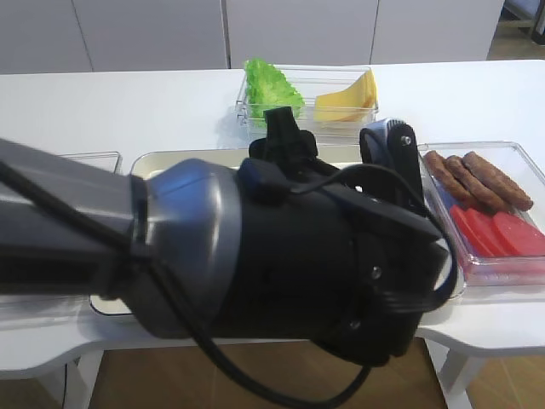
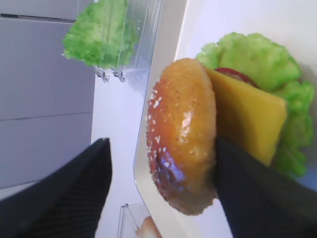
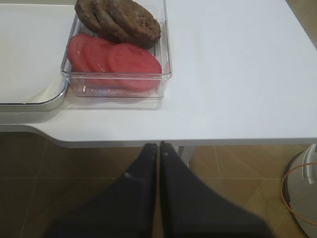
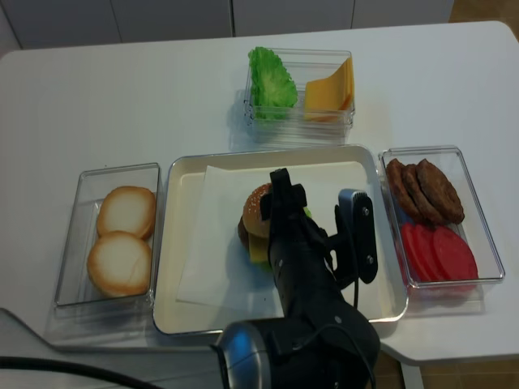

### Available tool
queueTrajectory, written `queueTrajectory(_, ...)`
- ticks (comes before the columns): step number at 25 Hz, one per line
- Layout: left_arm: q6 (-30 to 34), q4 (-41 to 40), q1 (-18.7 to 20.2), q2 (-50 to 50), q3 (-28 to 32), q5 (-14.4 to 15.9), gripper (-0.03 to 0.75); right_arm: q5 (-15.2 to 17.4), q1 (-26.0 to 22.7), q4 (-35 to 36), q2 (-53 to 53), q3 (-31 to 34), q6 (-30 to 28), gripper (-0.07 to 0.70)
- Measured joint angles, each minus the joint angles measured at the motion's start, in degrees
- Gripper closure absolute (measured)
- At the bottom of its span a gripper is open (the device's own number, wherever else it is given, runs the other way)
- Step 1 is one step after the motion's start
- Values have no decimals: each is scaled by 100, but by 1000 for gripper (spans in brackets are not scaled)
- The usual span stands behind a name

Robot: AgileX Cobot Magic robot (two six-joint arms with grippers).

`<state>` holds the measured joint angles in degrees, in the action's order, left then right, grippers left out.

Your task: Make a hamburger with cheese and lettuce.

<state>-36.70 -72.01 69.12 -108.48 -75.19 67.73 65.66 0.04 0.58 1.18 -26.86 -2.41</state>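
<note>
Hamburger (image 4: 258,217) looks finished, bun on top; my left fingers (image 2: 74,193) spread around it, right fingers (image 3: 157,163) pressed together.

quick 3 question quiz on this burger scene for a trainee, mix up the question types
1. True or false: the right gripper is shut.
2. What shares the clear box with the tomato slices? A bun halves B patties C lettuce
3. Fill in: the sesame bun top stands between the left gripper's open ____.

Key: 1 true. 2 B, the patties. 3 fingers.
</note>
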Motion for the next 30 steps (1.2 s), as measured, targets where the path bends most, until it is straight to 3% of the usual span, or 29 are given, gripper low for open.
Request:
queueTrajectory(14, 21, 634, 0, 56, 0, 9, 148, 0, 0, 0, 0, 0, 0, 547)
queueTrajectory(30, 21, 945, 0, 56, 0, 22, 129, 0, 0, 0, 0, 0, 0, 547)
